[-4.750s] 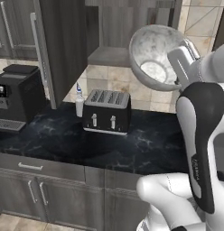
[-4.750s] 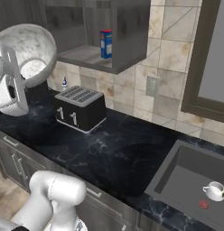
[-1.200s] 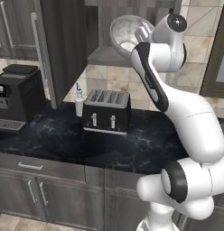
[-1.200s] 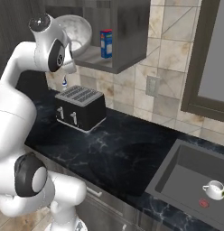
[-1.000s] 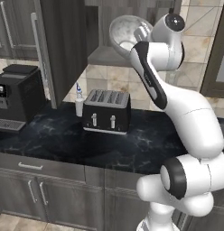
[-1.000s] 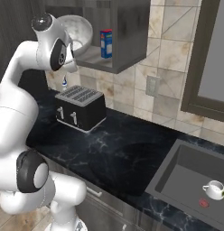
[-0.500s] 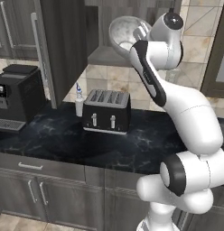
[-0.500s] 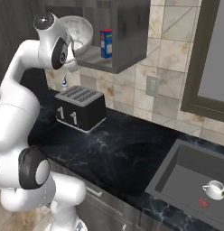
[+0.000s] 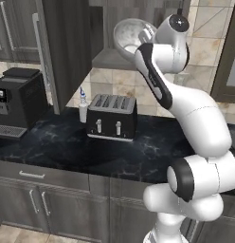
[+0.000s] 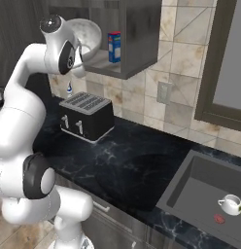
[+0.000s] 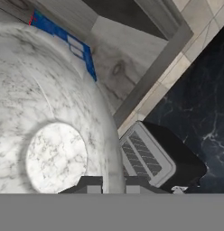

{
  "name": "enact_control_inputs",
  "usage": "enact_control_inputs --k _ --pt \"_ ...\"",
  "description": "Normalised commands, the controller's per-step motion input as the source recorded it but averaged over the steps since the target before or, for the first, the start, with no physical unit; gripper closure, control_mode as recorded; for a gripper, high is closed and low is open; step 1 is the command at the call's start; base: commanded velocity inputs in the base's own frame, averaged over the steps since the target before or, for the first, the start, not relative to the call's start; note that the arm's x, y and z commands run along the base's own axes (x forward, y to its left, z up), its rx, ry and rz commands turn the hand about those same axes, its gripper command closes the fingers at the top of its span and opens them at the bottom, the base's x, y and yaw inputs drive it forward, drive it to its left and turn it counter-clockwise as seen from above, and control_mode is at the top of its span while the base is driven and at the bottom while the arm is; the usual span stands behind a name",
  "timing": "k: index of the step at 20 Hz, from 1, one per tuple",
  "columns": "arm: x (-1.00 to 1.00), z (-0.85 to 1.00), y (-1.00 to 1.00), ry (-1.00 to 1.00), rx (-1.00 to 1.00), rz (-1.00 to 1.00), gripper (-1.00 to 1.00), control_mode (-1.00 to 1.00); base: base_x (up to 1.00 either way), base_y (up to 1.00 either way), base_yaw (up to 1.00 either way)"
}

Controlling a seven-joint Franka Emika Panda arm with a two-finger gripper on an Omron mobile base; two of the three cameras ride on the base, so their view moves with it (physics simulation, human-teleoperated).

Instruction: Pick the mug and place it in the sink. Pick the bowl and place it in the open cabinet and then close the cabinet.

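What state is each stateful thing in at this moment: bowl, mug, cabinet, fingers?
bowl: tipped on its side, held at the open cabinet's shelf
mug: upright in the sink
cabinet: door open
fingers: shut on the bowl's rim
toaster: slots empty, on the counter

bowl cut off at the hand view's left edge; blue box half hidden behind it

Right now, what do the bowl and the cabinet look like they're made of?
The bowl looks like glazed stoneware or marble: whitish, smooth, with grey speckles and veins inside. The cabinet looks like dark wood, since grain lines show on its panels and shelf. Everything is rendered, so these are guesses from the look alone.
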Motion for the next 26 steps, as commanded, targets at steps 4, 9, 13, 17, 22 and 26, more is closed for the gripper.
enact_control_inputs --k 4,9,13,17,22,26 --pt "0.26 -0.03 0.02 0.0 0.0 0.0 1.0 -1.0 0.0 0.0 0.0" --pt "0.41 0.0 0.13 0.0 -0.01 0.0 1.0 -1.0 0.0 0.0 0.0" --pt "0.49 0.0 0.23 0.0 -0.01 0.0 1.0 -1.0 0.0 0.0 0.0" --pt "0.49 0.0 0.19 0.03 0.0 0.0 1.0 -1.0 0.0 0.0 0.0" --pt "0.35 0.0 0.02 0.08 0.0 0.0 1.0 -1.0 0.0 0.0 0.0" --pt "0.32 0.0 0.0 0.07 0.0 0.0 1.0 -1.0 0.0 0.0 0.0"
